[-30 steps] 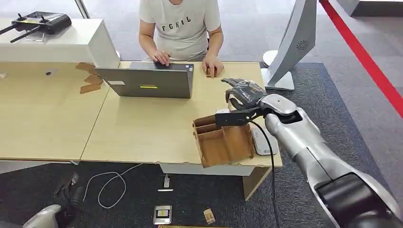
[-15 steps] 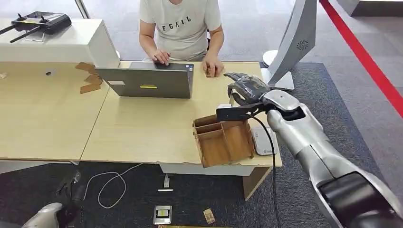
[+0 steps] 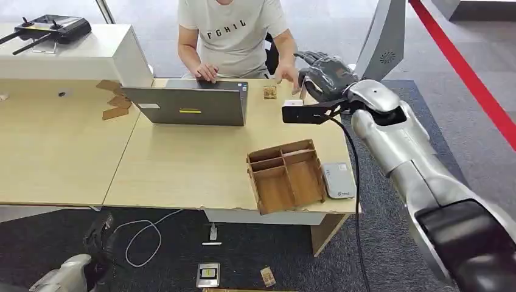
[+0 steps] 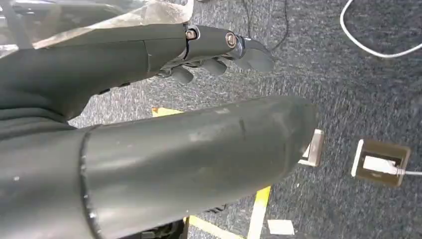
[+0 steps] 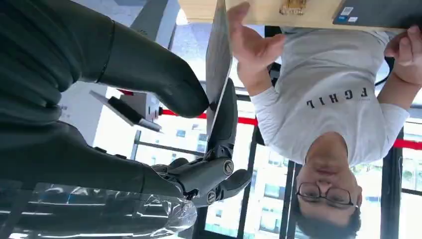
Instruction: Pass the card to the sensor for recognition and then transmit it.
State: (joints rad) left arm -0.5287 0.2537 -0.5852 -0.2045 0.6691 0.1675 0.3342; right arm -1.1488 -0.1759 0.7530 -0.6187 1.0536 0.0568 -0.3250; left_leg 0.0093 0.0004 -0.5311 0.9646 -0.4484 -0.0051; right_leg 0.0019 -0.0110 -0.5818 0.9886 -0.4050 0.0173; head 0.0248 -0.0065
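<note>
My right hand (image 3: 325, 74) is raised over the table's far right edge and pinches a thin pale card (image 3: 302, 90) between thumb and a finger. In the right wrist view the card (image 5: 218, 59) shows edge-on, with the thumb (image 5: 164, 84) on one face and a dark finger (image 5: 226, 117) on the other. A person's hand (image 3: 288, 72) reaches toward it, palm open (image 5: 250, 47), just short of the card. The white card sensor (image 3: 338, 180) lies flat near the table's front right corner. My left hand (image 4: 214, 52) hangs above the carpet, fingers loosely extended and holding nothing.
A wooden compartment tray (image 3: 286, 176) sits beside the sensor. A grey laptop (image 3: 188, 103) stands before the seated person (image 3: 234, 33), with a small wooden piece (image 3: 269, 92) near it. A white stand (image 3: 377, 55) rises past the table's right end. Cables (image 3: 143, 234) lie on the floor.
My right arm lifted from above the tray and moved away toward the person, carrying the card. The person's hand left the table and came up toward the card.
</note>
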